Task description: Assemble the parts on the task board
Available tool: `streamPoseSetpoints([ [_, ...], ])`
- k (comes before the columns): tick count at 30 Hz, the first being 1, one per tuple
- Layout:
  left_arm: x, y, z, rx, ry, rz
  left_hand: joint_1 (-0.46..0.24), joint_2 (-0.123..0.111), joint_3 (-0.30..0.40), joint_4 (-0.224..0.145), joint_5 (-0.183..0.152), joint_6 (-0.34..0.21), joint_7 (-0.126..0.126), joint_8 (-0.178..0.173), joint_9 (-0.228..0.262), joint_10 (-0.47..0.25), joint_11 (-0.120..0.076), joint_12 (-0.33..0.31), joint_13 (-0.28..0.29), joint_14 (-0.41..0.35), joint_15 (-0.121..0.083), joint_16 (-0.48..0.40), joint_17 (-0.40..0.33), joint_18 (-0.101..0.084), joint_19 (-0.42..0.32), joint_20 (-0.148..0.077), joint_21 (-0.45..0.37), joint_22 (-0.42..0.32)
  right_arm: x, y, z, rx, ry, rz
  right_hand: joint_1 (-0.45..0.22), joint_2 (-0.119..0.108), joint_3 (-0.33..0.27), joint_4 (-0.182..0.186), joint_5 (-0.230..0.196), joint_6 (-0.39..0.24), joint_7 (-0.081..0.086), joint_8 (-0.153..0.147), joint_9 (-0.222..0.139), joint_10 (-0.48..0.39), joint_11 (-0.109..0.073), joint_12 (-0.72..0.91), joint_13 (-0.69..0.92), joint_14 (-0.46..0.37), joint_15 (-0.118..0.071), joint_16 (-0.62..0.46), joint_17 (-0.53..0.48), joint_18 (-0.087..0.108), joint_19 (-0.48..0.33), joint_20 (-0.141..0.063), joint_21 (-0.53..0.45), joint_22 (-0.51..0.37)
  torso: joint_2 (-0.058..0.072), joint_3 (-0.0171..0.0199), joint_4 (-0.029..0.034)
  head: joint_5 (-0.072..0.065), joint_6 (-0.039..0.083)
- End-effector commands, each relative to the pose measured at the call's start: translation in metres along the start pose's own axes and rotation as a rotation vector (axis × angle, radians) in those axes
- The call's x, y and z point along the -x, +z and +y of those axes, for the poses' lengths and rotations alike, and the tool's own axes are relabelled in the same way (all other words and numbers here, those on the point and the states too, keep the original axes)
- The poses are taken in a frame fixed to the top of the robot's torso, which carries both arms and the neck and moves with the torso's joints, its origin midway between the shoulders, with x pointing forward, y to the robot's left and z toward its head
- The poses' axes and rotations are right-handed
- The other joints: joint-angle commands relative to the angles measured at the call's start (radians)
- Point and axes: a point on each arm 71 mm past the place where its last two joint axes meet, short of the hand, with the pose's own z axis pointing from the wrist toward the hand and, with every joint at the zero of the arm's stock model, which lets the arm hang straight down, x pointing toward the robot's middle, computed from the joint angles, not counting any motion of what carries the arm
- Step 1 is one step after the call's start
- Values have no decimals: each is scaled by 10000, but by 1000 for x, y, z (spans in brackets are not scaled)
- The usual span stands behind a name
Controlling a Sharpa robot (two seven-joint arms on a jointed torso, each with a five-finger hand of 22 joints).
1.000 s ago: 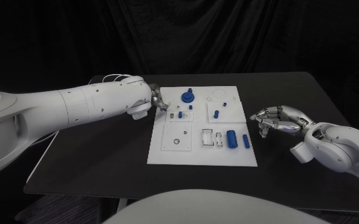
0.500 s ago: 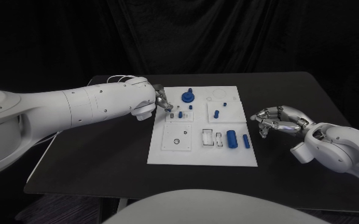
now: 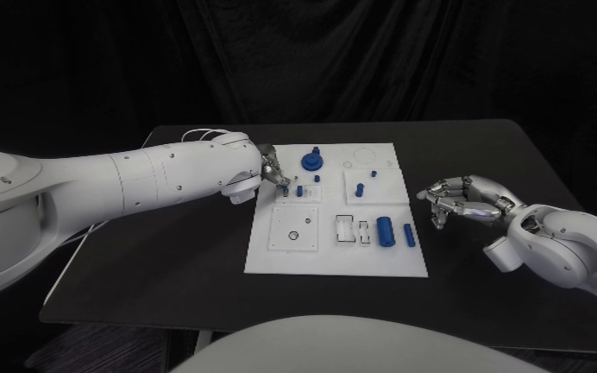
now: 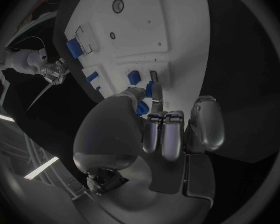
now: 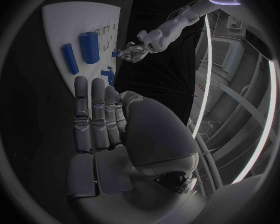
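The task board (image 3: 321, 243) lies flat in the middle of the black tabletop (image 3: 162, 252). Blue parts sit on it: a round piece with an upright stub (image 3: 311, 161) near the far edge, a short peg (image 3: 360, 189) in the panel to its right, and a large cylinder (image 3: 386, 230) with a slimmer rod (image 3: 408, 235) just beside it along the near right side.

The left robot hand (image 3: 272, 172) is over the board's far left corner, fingers curled downward. In the left wrist view the fingertips (image 4: 156, 103) close around a small blue part (image 4: 150, 89) at a recess of the board; the left robot hand pinches this part.

The right robot hand (image 3: 450, 200) is above the tabletop just off the board's right edge, apart from it. Its fingers are loosely curled and separated. In the right wrist view the fingers (image 5: 93, 115) extend side by side towards the board with nothing visible between them, so this robot hand is empty and unclosed.
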Motion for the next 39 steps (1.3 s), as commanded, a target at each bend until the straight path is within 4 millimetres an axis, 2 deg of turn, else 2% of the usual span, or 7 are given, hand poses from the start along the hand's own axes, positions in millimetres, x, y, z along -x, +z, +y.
streamPoseSetpoints([
  [1,-2,0,-2,-188,-58,71,-120,-4,58,1,-67,62,-59,21,6,1039,-83,-5,2611,1040,-88,27,2634,30,-27,-67,-57,1675,0,-1,1,207,-21,-61,9,-31,-4,-17,0,20,9,63,-4,-33,12,23,-15,-43,-37,55,-15,175,-43,-26,55,11,7,-1,6,7,0],
  [22,-17,4,8,-161,-166,232,-139,9,73,-1,-72,51,-57,12,6,1039,-82,-5,2611,1040,-88,27,2634,38,-41,-67,-92,1665,0,-1,0,151,-16,-47,0,-31,-7,-10,1,22,8,65,-4,-28,12,26,-15,-39,-37,58,-16,175,-42,-25,57,11,-3,1,3,-3,0],
  [36,-19,4,12,-181,-217,229,-118,14,106,-22,-36,33,-62,1,7,1039,-85,-5,2611,1040,-88,27,2634,47,-57,-68,-136,1652,-1,0,0,86,-10,-16,-9,-15,-1,1,6,15,4,64,-7,-20,8,30,-19,-33,-39,65,-21,176,-40,-25,60,12,-2,-7,6,-12,0],
  [39,-19,3,13,-209,-250,196,-83,-2,171,-38,93,10,-60,-11,17,1039,-85,-5,2611,1040,-89,27,2634,51,-64,-69,-160,1647,-1,0,0,60,-10,-10,-9,-15,-1,1,6,15,4,64,-7,-20,8,30,-19,-33,-39,65,-21,176,-40,-25,60,12,-4,-7,4,-24,0],
])
